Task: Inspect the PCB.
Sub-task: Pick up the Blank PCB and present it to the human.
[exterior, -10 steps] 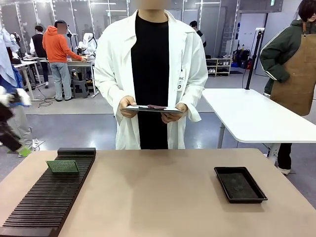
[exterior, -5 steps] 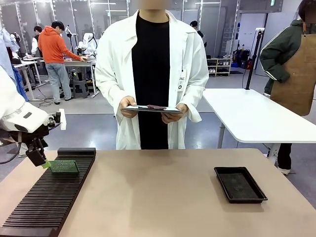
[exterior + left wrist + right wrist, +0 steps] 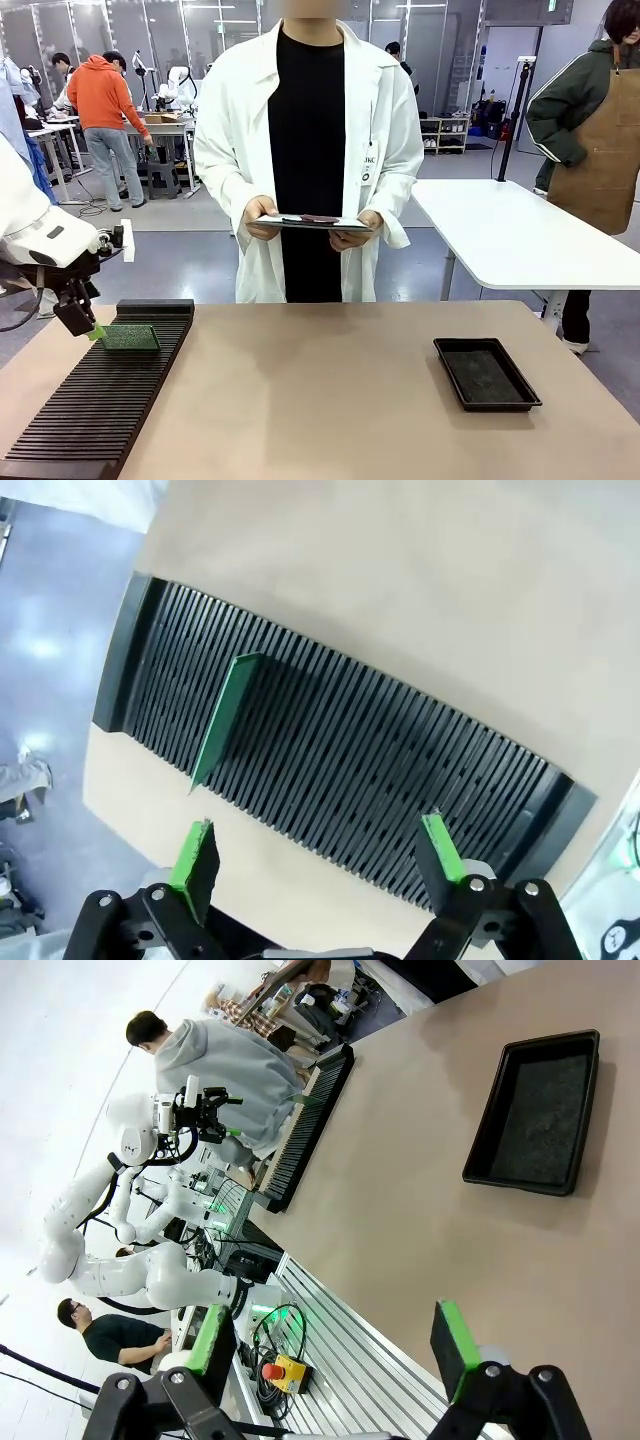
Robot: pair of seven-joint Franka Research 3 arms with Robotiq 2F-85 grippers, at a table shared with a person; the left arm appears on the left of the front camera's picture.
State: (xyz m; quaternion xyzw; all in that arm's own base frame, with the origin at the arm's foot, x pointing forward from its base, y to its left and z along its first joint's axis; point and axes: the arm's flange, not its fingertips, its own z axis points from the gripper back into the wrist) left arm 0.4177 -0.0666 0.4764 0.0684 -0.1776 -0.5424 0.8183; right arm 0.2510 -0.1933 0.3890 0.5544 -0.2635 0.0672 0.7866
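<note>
Table point(image 3: 330, 420) fills the lower front view. Person point(image 3: 305, 150) in a white coat, top centre, holds a clipboard point(image 3: 310, 221). Slotted black rack point(image 3: 100, 400) lower left, black tray point(image 3: 486, 373) lower right. PCB point(image 3: 130, 337) stands in a slot near the rack's far end, speckled face showing. Left wrist view has it edge-on, upper left. Left gripper point(image 3: 88, 328) just beside it, jaws spread wide. The wrist view shows a gap between them. Right gripper point(image 3: 330, 1320) jaws apart, nothing held, tray at upper right of its view.
</note>
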